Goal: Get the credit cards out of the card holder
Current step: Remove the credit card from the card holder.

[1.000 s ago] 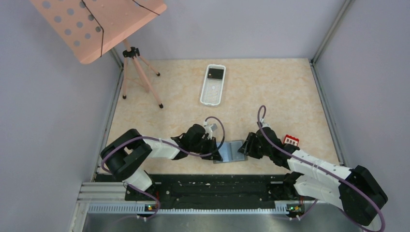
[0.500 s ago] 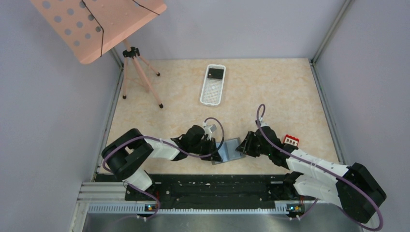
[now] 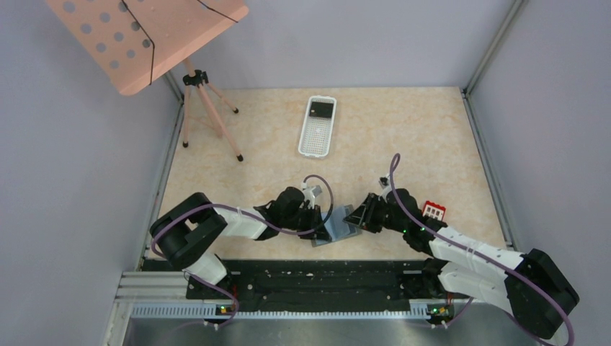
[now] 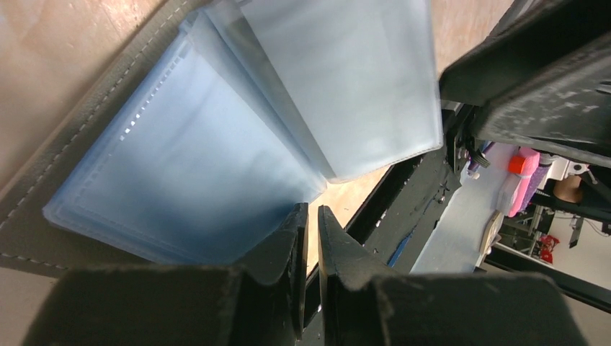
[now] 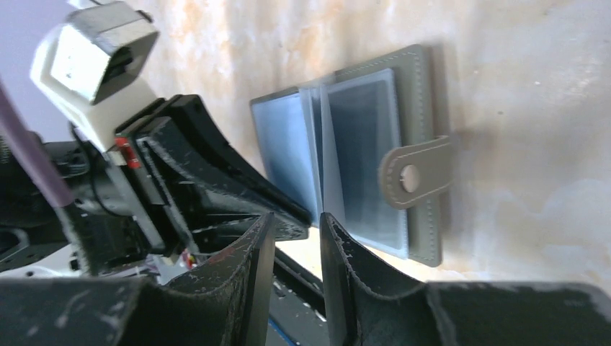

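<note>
The grey card holder (image 3: 333, 229) lies open near the table's front edge, its blue-grey pockets (image 4: 180, 166) facing up and its snap strap (image 5: 414, 173) on the right half. A translucent leaf (image 5: 315, 144) stands up at the fold. My left gripper (image 3: 317, 220) rests on the holder's left half, its jaws shut to a thin slit (image 4: 312, 216) with nothing seen between them. My right gripper (image 5: 292, 223) is at the standing leaf's lower edge, jaws apart, gap empty. One small red and white object lies on the table to the right. No card shows in the pockets.
A white perforated basket (image 3: 318, 128) with a dark item inside stands at the back centre. A pink perforated stand on a tripod (image 3: 209, 115) is at the back left. The black base rail (image 3: 317, 277) runs just in front of the holder.
My right gripper has moved left and slightly up towards the holder, and its jaws have narrowed. The holder's translucent leaf has lifted. The left gripper has stayed put.
</note>
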Robot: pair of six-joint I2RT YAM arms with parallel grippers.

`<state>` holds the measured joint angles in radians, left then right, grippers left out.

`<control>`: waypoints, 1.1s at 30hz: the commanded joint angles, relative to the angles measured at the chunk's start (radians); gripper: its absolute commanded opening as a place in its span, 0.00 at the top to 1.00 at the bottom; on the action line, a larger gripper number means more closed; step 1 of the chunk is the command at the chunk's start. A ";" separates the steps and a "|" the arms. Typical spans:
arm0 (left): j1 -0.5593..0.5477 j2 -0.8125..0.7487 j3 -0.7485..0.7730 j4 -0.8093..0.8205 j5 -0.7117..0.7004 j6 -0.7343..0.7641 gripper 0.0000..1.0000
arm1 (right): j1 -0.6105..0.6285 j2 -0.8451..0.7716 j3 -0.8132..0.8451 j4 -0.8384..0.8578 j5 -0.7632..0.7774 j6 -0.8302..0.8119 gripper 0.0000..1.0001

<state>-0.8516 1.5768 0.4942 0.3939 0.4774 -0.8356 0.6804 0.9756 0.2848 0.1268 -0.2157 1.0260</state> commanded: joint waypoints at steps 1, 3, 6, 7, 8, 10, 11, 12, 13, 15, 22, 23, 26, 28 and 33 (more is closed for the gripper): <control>-0.001 -0.079 0.033 -0.032 -0.041 0.012 0.85 | 0.002 -0.040 -0.014 0.060 -0.025 0.037 0.70; 0.004 -0.114 0.047 -0.089 -0.082 0.026 0.84 | 0.002 -0.044 -0.017 0.057 -0.019 0.034 0.69; 0.018 -0.171 0.068 -0.195 -0.144 0.032 0.83 | 0.003 -0.039 -0.024 0.061 -0.014 0.036 0.69; 0.022 -0.190 0.072 -0.222 -0.165 0.030 0.83 | 0.003 -0.035 -0.024 0.065 -0.016 0.037 0.69; 0.025 -0.209 0.073 -0.246 -0.184 0.032 0.82 | 0.003 -0.033 -0.024 0.070 -0.015 0.037 0.69; 0.029 -0.236 0.071 -0.290 -0.224 0.039 0.82 | 0.003 -0.027 -0.023 0.074 -0.013 0.038 0.69; 0.030 -0.245 0.071 -0.313 -0.238 0.046 0.82 | 0.003 -0.021 -0.020 0.074 -0.014 0.037 0.69; 0.032 -0.251 0.071 -0.330 -0.249 0.053 0.82 | 0.004 -0.015 -0.017 0.074 -0.015 0.035 0.69; 0.034 -0.254 0.068 -0.345 -0.258 0.058 0.82 | 0.004 -0.010 -0.013 0.074 -0.017 0.031 0.68; 0.038 -0.257 0.058 -0.357 -0.270 0.062 0.82 | 0.008 0.004 -0.006 0.074 -0.020 0.023 0.68; 0.040 -0.237 0.053 -0.381 -0.329 0.094 0.82 | 0.024 0.044 -0.021 0.094 -0.010 0.017 0.68; 0.041 -0.232 0.054 -0.381 -0.335 0.097 0.81 | 0.024 0.048 -0.022 0.095 -0.008 0.015 0.68; 0.043 -0.214 0.057 -0.389 -0.347 0.105 0.81 | 0.024 0.056 -0.019 0.094 -0.004 0.011 0.68; 0.043 -0.204 0.055 -0.386 -0.351 0.108 0.81 | 0.025 0.060 -0.018 0.097 -0.001 0.004 0.68; 0.043 -0.173 0.030 -0.337 -0.304 0.102 0.83 | 0.034 0.076 -0.015 0.130 0.001 0.001 0.68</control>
<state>-0.8127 1.3819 0.5407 0.0101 0.1585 -0.7486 0.6987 1.0374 0.2596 0.1928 -0.2295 1.0443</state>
